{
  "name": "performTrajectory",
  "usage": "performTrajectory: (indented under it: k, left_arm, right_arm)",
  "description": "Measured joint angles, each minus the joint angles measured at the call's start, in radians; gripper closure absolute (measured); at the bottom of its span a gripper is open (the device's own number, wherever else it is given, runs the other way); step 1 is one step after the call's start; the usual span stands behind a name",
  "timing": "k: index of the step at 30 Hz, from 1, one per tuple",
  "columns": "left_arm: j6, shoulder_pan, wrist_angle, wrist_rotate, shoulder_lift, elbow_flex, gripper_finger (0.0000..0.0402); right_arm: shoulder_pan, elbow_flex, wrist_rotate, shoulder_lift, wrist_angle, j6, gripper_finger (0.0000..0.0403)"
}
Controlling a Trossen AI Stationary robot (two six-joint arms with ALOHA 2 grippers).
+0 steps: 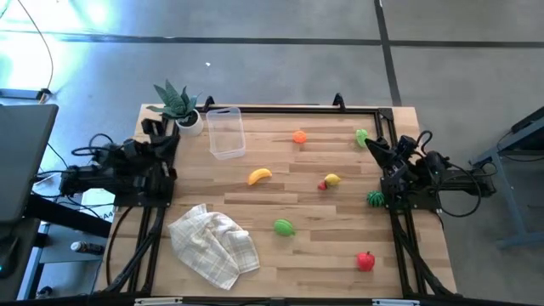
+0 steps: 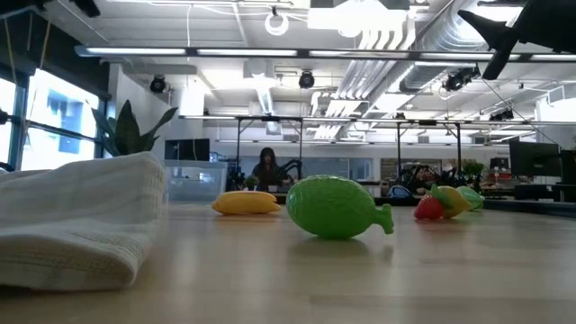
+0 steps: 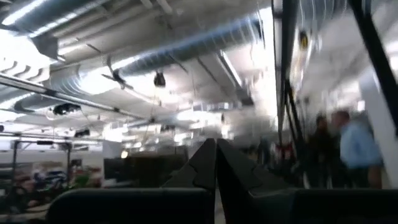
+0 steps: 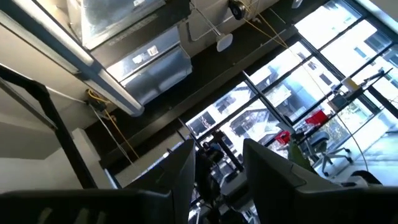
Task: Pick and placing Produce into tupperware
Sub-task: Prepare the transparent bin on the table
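Note:
The clear tupperware (image 1: 225,132) stands on its base near the table's far edge, with nothing in it. Toy produce lies scattered on the wood: an orange (image 1: 299,136), a banana (image 1: 259,176), a lemon beside a small red piece (image 1: 330,180), a light green fruit (image 1: 284,227), a red apple (image 1: 365,261), a dark green piece (image 1: 376,199) and a green piece (image 1: 362,136). My left gripper (image 3: 216,163) is shut, raised at the table's left edge, holding nothing. My right gripper (image 4: 221,168) is open, raised at the right edge (image 1: 371,143), pointing up and away from the table.
A crumpled checked cloth (image 1: 212,242) lies at the near left. A potted spiky plant (image 1: 178,106) stands at the far left corner, next to the tub. A black frame (image 1: 297,108) runs along the table's edges. People show in the room beyond.

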Motion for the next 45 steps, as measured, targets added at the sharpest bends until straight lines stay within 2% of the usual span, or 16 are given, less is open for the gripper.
performTrajectory:
  k: [5, 9, 11, 15, 21, 26, 33, 36, 40, 45]
  left_arm:
    - [0.037, 0.001, -0.356, -0.097, 0.189, 0.233, 0.0399]
    - [-0.012, 0.005, -0.602, -0.232, 0.382, 0.405, 0.0399]
    - [-0.044, 0.037, -0.71, -0.248, 0.48, 0.473, 0.0399]
    - [-0.083, 0.173, -0.848, -0.144, 0.674, 0.588, 0.0399]
    - [-0.128, 0.463, -0.942, 0.049, 0.957, 0.743, 0.0399]
    - [-0.055, 0.604, -1.034, 0.111, 1.201, 0.915, 0.0399]
    - [-0.009, 0.678, -1.394, 0.122, 1.574, 1.238, 0.0399]
    - [-0.004, 0.677, -1.488, 0.126, 1.701, 1.329, 0.0399]
    - [0.01, 0.673, -1.542, 0.158, 1.81, 1.371, 0.0399]
    - [0.011, 0.674, -1.547, 0.208, 1.859, 1.333, 0.0399]
  right_arm:
    - [0.0, 0.0, 0.017, 0.0, -0.037, 0.044, 0.0277]
    - [0.0, 0.0, 0.017, 0.0, -0.038, 0.059, 0.0277]
    - [0.0, 0.0, 0.017, 0.0, -0.038, 0.059, 0.0277]
    - [0.0, 0.0, 0.017, 0.0, -0.036, 0.063, 0.0277]
    - [0.0, 0.0, 0.016, 0.0, -0.035, 0.077, 0.0277]
    - [0.0, 0.0, 0.001, 0.0, -0.036, 0.082, 0.0277]
    - [0.0, 0.0, -0.017, 0.0, -0.071, 0.089, 0.0277]
    - [0.0, 0.0, -0.018, 0.0, -0.09, 0.11, 0.0277]
    - [0.0, 0.0, -0.018, 0.0, -0.108, 0.116, 0.0277]
    - [0.0, 0.0, -0.02, 0.0, -0.127, 0.138, 0.0277]
